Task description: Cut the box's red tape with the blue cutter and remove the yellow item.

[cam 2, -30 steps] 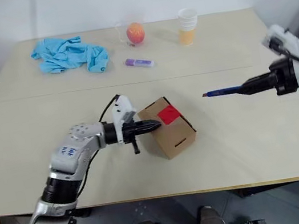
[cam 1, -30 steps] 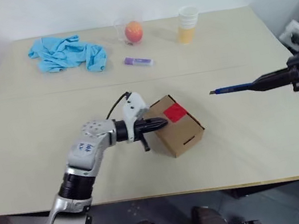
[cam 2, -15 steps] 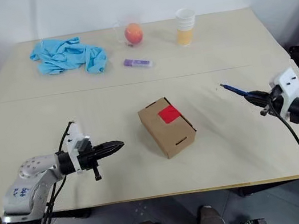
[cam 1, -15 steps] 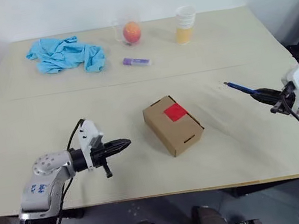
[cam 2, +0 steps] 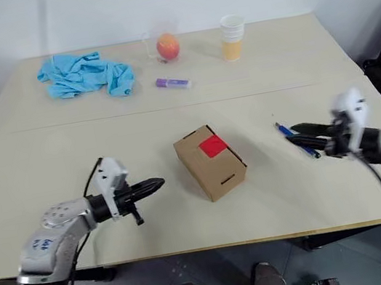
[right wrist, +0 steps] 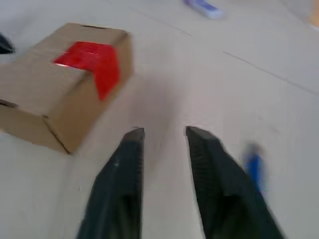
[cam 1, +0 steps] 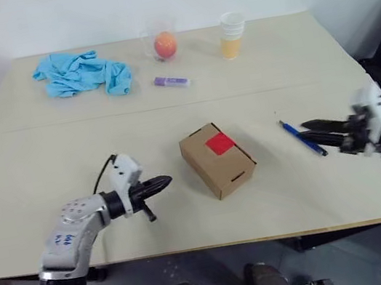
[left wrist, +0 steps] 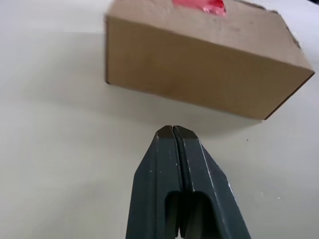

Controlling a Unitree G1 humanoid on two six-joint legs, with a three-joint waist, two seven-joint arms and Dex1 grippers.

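Left gripper [cam 1: 167, 183] is closed tight with nothing between its fingers, as I read it from the left wrist view, where the two black fingers [left wrist: 164, 164] meet along their whole length. It points at the box [cam 1: 217, 160] from the robot's left, near it but apart. Right gripper [cam 2: 289, 135] has its fingers spread with a clear gap and nothing in them, per the right wrist view. I see the blue cutter [cam 2: 295, 139] lying on the table [cam 1: 46, 160] just beside those fingers; I cannot tell whether they touch it. I note the box stands closed near the table's middle, between the two grippers, with the red tape [cam 1: 219, 142] on its top, folded over one edge. I can see a yellow item only in part, off the table at the lower left. Along the far edge I record a blue cloth [cam 1: 80, 72], an orange-red ball [cam 1: 165, 43], a purple tube [cam 1: 171, 82] and stacked cups [cam 1: 231, 34].
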